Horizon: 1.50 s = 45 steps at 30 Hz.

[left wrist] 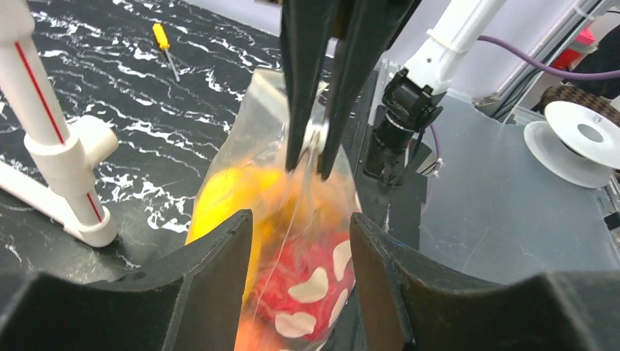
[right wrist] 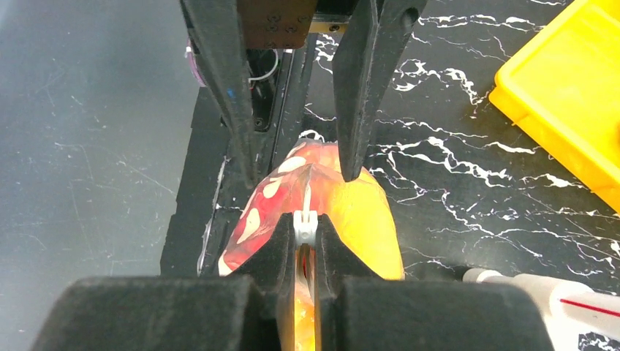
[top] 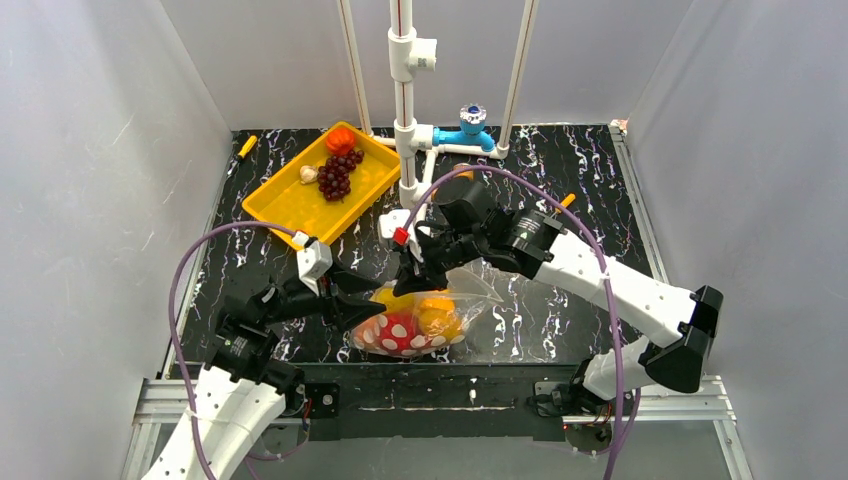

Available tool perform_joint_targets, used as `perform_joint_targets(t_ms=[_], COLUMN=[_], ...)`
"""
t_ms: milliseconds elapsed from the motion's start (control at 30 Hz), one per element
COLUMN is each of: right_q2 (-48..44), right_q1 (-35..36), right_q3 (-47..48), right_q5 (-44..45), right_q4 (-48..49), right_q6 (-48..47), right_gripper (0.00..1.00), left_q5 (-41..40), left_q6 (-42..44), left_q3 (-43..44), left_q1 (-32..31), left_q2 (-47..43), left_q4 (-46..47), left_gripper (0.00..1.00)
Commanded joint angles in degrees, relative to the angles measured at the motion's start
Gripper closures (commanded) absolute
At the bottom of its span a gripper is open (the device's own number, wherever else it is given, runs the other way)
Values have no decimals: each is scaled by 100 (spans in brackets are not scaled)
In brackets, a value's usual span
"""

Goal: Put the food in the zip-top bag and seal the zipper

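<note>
The clear zip-top bag (top: 430, 318) hangs from my right gripper above the table's front edge and holds red, yellow and orange food; white dots show over the red piece (left wrist: 311, 289). My right gripper (top: 412, 280) is shut on the white slider of the zipper (right wrist: 305, 225) at the bag's mouth, which also shows in the left wrist view (left wrist: 316, 139). My left gripper (top: 372, 303) is open, its fingers (left wrist: 219, 278) standing either side of the bag's filled end. More food lies in the yellow tray (top: 290, 205): a red-orange piece (top: 341, 138), dark purple grapes (top: 336, 172) and a white piece (top: 308, 174).
A white pipe frame (top: 405, 100) with a blue valve (top: 472, 125) stands at the back centre, its foot just behind the bag. A yellow-handled screwdriver (top: 246, 146) lies at the back left. The metal rail (top: 430, 395) runs along the near edge.
</note>
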Motion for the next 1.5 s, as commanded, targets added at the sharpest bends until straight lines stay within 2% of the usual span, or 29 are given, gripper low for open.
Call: perform_joint_targets(t_ms=[0,233,367,400,433,467,500,700,833,967,1033,1133,1233,1267,1300,1367,1433,1467], right_q2=[96,230,306,329,349,367,367,208,-198,-748,-961,-918,-601,-506,-417,-286,-174,-113], right_q1=[51,74,98,105,115,118,118,105,-173,-519,-554,-512,-285,-227,-203,-190,-180,-172], right_q3=[452,678,786,813,838,853,852,648,22,-560,-713,-604,-339,-240,-150,11,162,248], right_q5=[-262,-319,-335,-344,-351,-345,-320,28,205,324,322,-209,-230,-170,-144,-134,-136,-155], right_q4=[-13,-264,-342,-383,-423,-455,-479,-642,-577,-577,-555,-464,-390,-388,-391,-401,-435,-472], right_q6=[93,-20,-54,-76,-98,-121,-137,-271,-252,-222,-182,23,71,64,55,15,-42,-66], right_gripper=[99,99,99,99,99,99,99,99,99,99,99,99,99,99,99,99,99,99], left_q5=[337,151,11,-4,-17,-67,-165,-949,-1598,-2018,-1892,-1592,-864,-674,-489,-214,-194,-220], left_q6=[238,464,584,584,587,595,604,398,-47,-189,-233,-280,-379,-409,-410,-368,-270,-224], left_q3=[273,416,428,416,408,414,414,86,-471,-831,-919,-877,-627,-481,-320,-25,164,205], left_q1=[-139,-553,-723,-730,-730,-730,-731,-731,-730,-734,-734,-730,-730,-730,-732,-730,-732,-731], left_q2=[251,777,920,918,920,919,915,390,-450,-1091,-1198,-1011,-507,-319,-135,135,189,176], left_q4=[-174,-86,-20,30,76,93,91,189,559,306,322,501,919,920,853,648,499,474], left_gripper=[45,43,53,58,72,91,99,100,100,100,100,100,100,99,89,62,43,37])
